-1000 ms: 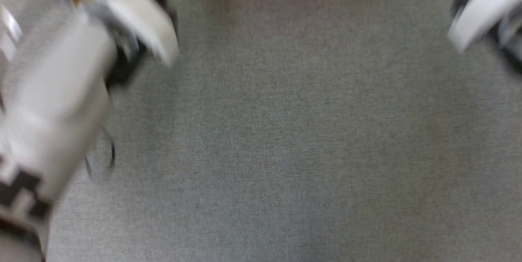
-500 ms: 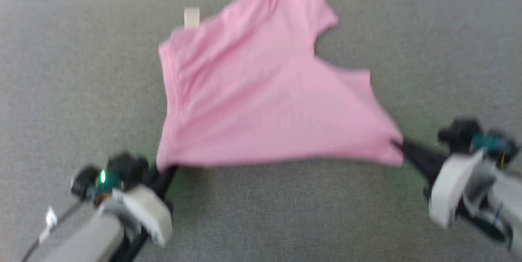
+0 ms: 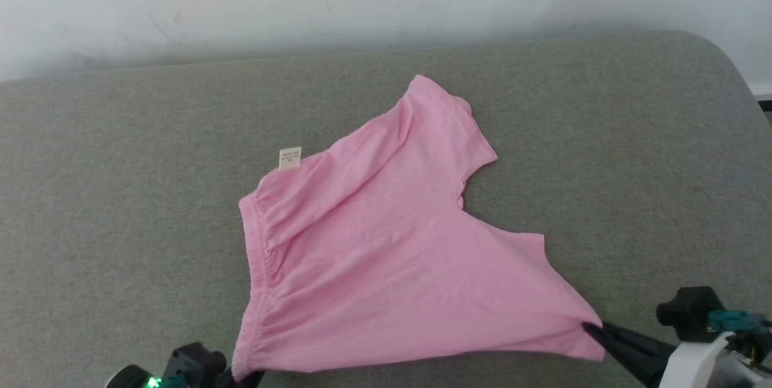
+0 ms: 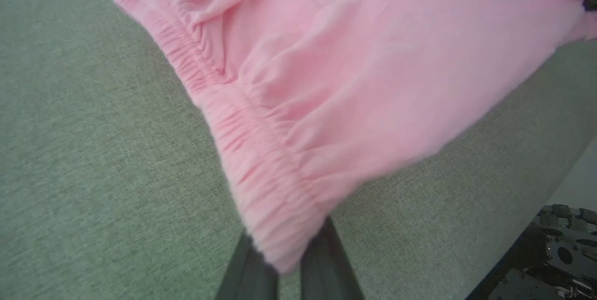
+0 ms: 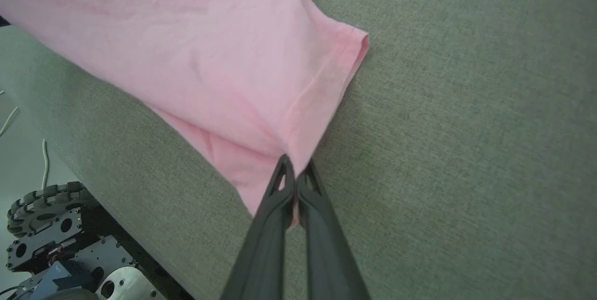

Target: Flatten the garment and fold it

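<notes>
Left end effector [image 4: 288, 266], right end effector [image 5: 294, 169] clamp garment [image 3: 386, 243] corners; white tag [image 3: 290, 159] print unreadable.

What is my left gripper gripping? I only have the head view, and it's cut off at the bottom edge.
Observer: In the left wrist view the left gripper is shut on the end of the garment, at its gathered waistband.
Operator: And the right one?
Observer: The right wrist view shows the right gripper pinching a corner of the leg hem, fingers together.
Operator: Is the fabric hanging off the cushion?
Observer: No; bare cushion shows between the stretched edge and the cushion's front edge.
</notes>
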### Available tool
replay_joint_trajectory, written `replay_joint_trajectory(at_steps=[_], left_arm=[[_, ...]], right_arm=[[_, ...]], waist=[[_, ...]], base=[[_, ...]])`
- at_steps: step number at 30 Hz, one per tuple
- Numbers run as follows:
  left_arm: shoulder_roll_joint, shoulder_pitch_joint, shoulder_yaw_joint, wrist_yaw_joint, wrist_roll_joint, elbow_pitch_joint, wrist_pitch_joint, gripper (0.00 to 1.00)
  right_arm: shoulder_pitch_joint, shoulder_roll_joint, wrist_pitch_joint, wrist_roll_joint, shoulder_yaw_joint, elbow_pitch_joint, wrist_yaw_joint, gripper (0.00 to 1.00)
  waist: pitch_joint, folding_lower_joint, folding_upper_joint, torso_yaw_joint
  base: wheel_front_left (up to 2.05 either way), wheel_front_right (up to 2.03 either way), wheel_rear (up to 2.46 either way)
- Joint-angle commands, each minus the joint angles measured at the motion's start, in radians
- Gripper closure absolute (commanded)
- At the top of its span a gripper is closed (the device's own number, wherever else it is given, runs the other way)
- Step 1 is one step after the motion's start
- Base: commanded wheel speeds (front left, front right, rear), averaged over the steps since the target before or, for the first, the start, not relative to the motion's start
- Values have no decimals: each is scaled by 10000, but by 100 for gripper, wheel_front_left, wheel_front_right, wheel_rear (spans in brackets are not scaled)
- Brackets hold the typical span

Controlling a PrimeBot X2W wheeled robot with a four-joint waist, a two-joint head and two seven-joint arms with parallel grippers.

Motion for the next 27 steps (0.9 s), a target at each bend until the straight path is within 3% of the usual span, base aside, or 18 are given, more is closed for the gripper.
replay_joint_trajectory(at_steps=[1,5,11,18,27], left_arm=[[124,137,16,120,-52,-137,47,100],[186,-274,40,181,323,-420,77,100],[-405,-1653,282,-223,496,-221,83,100],[-687,-3080,780,-720,338,678,86,100],[-1372,-4837,1058,-1281,422,2037,-118,100]], right_arm=[[195,10,64,-117,-338,-144,-21,100],[349,421,328,-478,-1605,-520,-21,100],[-835,1102,1036,-966,-2548,-565,-21,100],[-3692,1655,1915,-1084,-2199,326,-21,100],[-7804,2663,2795,-1117,-936,3029,-21,100]], waist=[[-12,3,0,91],[86,3,0,280],[538,3,0,457],[1626,3,0,666],[3309,3,0,1138]], base=[[0,0,0],[0,0,0],[0,0,0],[0,0,0],[0,0,0]])
